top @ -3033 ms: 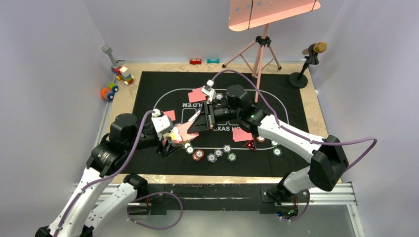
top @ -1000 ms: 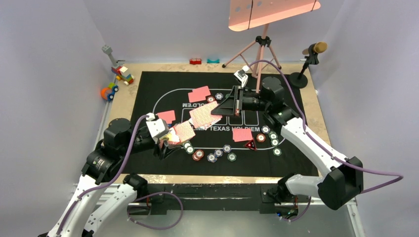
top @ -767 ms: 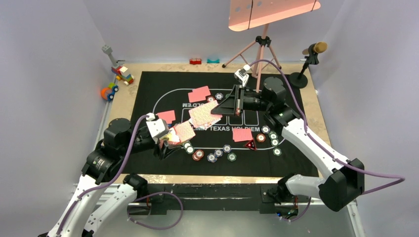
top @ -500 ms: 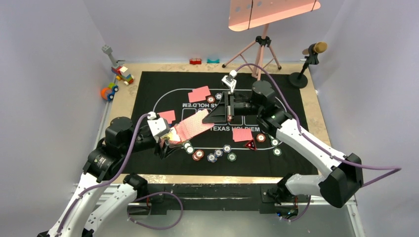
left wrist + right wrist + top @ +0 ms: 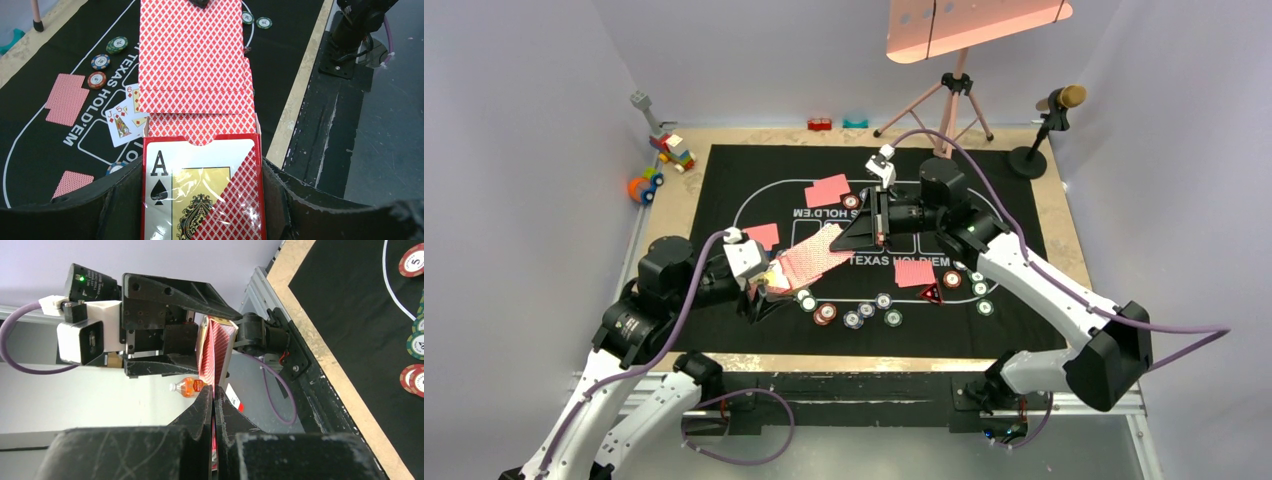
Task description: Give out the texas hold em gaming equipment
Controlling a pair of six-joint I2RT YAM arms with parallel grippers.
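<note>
Left claw is clamping the red card box by its two long sides, low and left of centre in the top view, and the box's ace-of-spades face is facing the wrist camera. Pink-backed playing cards are sticking out of the box's open end, stepped toward the upper edge of the left wrist view. Right claw, at the centre of the top view, is pinching the far end of the topmost card with its fingers pressed together. That card is showing edge-on in the right wrist view and is bridging the gap between the two claws above the black mat. More are lying face down on the mat: two overlapping upper face-down cards, a left face-down card just above the left claw, and a right face-down card. Face-up cards are showing just left of the stepped cards. Red triangular marker is sitting just below the right face-down card; cannot tell whether they are touching. Poker chips are lying in a loose chip row under the mat's lettering and in a chip cluster right of the marker. Toy blocks are sitting at the upper left of the table, off the mat.
</note>
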